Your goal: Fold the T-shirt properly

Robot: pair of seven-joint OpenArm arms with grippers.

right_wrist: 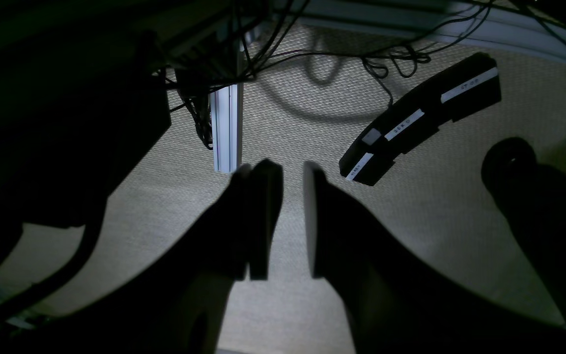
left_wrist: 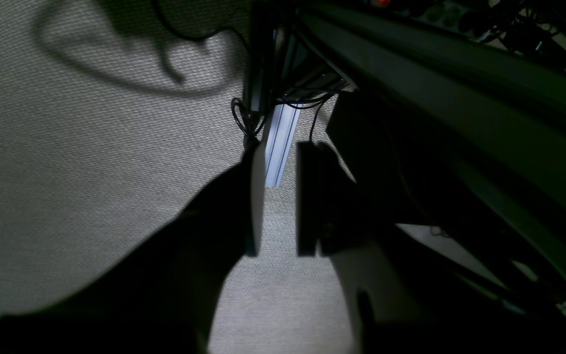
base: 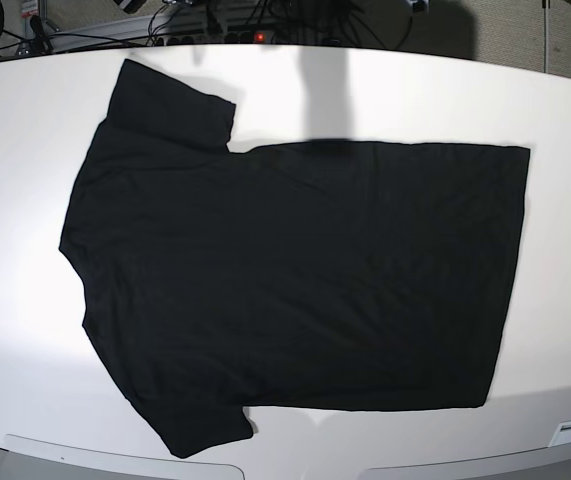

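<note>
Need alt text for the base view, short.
A black T-shirt lies spread flat, plain side up, on a white table, collar end at left and hem at right. Neither arm appears; cables run along the far edge.

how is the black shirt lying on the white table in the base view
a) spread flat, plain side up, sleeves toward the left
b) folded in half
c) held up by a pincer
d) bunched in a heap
a: the large black short-sleeved cloth T-shirt lies spread out flat on the white table, no print showing, both sleeves at the left, hem at the right.
</note>
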